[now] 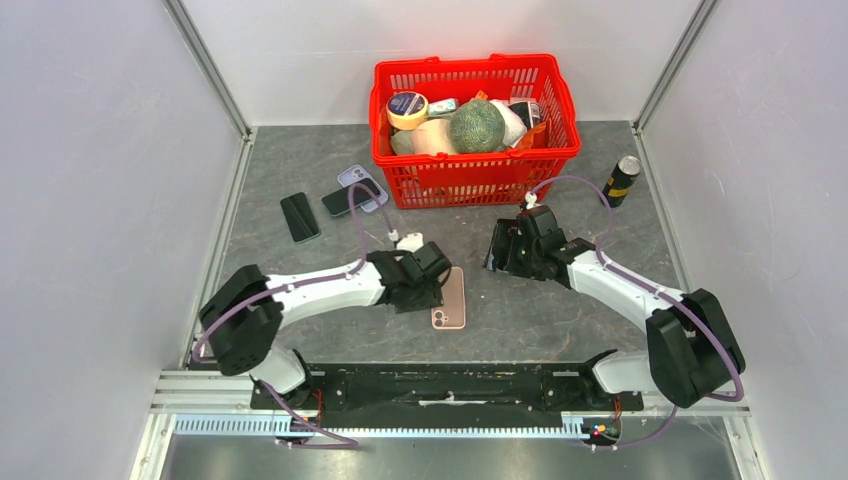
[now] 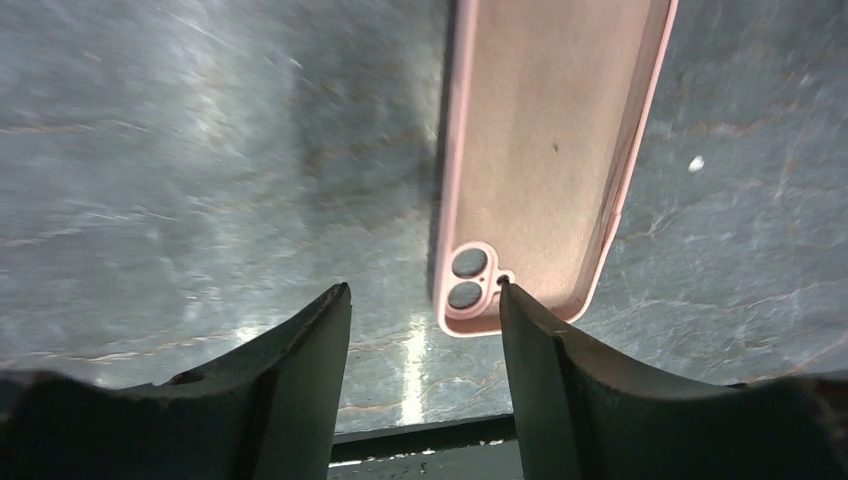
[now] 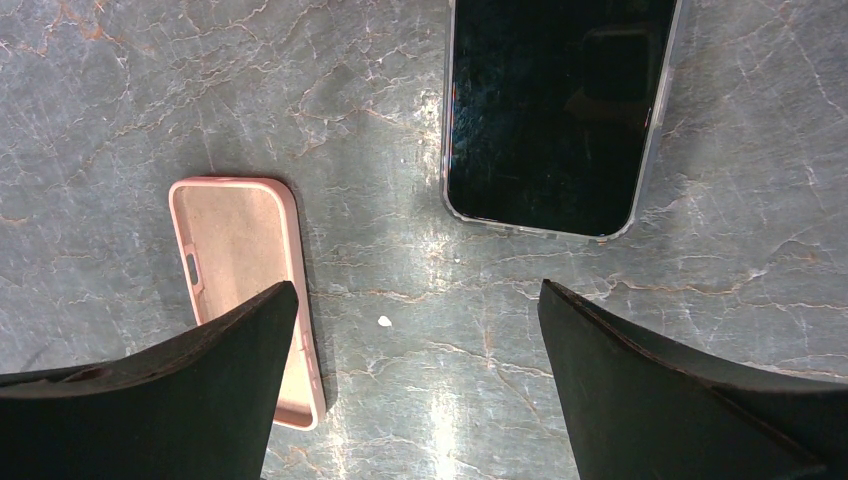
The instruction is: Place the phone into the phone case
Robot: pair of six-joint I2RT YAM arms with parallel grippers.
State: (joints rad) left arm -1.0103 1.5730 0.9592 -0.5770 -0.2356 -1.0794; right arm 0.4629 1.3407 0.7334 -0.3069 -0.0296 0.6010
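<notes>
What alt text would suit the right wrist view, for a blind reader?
A phone lies screen up on a grey table, an empty pink case apart to its left. The open tool shows two black fingers in the lower corners.

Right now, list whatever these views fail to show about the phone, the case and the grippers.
Phone: far end cut off by the right wrist view's top edge; mostly hidden in the top view, apparently under the right gripper.
Pink case: near end hidden behind a finger in the right wrist view; far end cut off in the left wrist view.
Left gripper: whether its finger touches the case cannot be told.
</notes>
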